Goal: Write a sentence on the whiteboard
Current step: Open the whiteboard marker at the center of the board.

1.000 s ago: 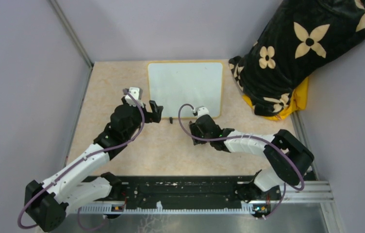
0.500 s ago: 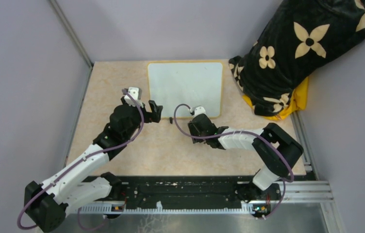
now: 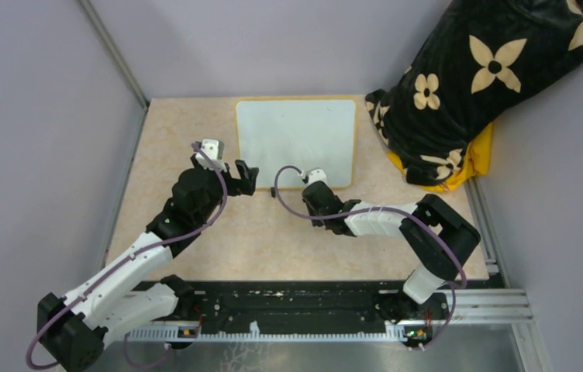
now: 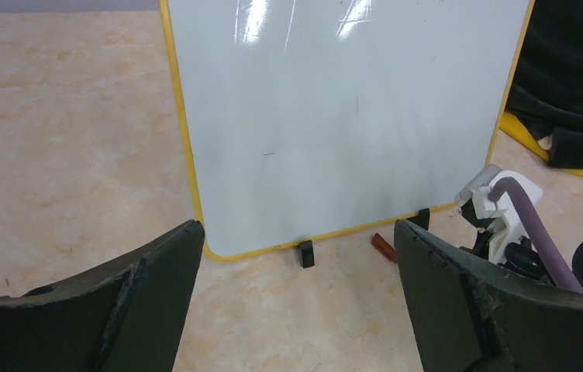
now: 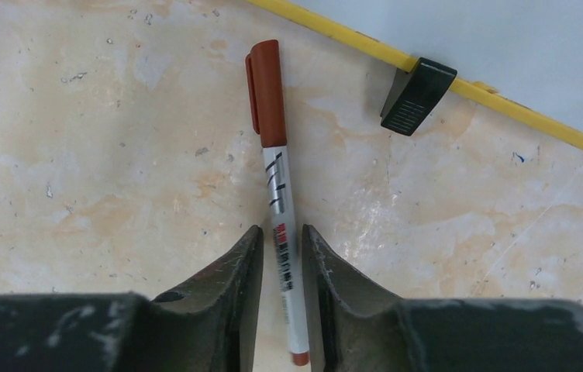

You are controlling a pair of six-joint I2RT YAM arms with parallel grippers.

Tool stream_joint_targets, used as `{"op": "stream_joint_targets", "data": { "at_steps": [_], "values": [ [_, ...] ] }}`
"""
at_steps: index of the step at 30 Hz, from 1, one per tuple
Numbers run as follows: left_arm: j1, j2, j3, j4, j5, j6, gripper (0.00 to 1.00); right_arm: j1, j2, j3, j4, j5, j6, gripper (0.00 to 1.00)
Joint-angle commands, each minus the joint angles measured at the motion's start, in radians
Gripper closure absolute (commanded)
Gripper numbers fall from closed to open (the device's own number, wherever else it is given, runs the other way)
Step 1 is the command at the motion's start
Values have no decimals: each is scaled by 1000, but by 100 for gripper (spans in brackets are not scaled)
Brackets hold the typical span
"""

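Top external view: the left gripper (image 3: 243,177) hangs wide open by the near left corner of the whiteboard (image 3: 296,139), which sits far centre on the desk (image 3: 180,139). The right gripper (image 5: 281,231) closely straddles a brown-capped marker (image 5: 277,186) lying just near the board's edge; whether it clamps the marker I cannot tell.

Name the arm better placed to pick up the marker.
Right. The right tool straddles the marker lying before the whiteboard, a finger close on each side of the barrel. The left tool stands wide open off to the side, holding nothing.
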Motion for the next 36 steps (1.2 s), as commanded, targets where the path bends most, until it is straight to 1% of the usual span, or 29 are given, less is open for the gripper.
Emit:
{"op": "stream_joint_targets", "data": {
  "at_steps": [1, 6, 11, 16, 18, 21, 25, 27, 29, 33, 36],
  "values": [
    [-7, -20, 28, 13, -9, 7, 1, 9, 36, -2, -119, 39, -3, 81],
    [-7, -19, 28, 14, 1, 4, 1, 10, 9, -4, -126, 30, 8, 100],
    [-7, -27, 25, 20, 4, 2, 1, 10, -86, -27, -98, -22, 21, 100],
    [-6, -37, 19, 31, -2, -9, 1, 11, -284, -104, -6, -126, 32, 100],
    [-6, -39, 13, 49, 16, -15, 1, 12, -367, -135, 49, -164, 34, 100],
    [-6, -55, -22, 110, 124, -24, 1, 34, -475, -160, 71, -152, 35, 100],
    [-6, -97, -132, 310, 258, -71, 1, 104, -589, -168, 117, -125, 19, 100],
    [-7, -118, -147, 372, 328, -112, 1, 117, -628, -172, 160, -129, 33, 100],
    [-6, -125, -110, 356, 396, -135, 1, 120, -655, -172, 205, -145, 54, 100],
    [-7, -118, -16, 214, 483, -209, 1, 120, -669, -137, 244, -197, 78, 100],
    [-7, -113, -9, 185, 553, -256, 2, 122, -682, -124, 283, -256, 88, 100]
  ]
}}
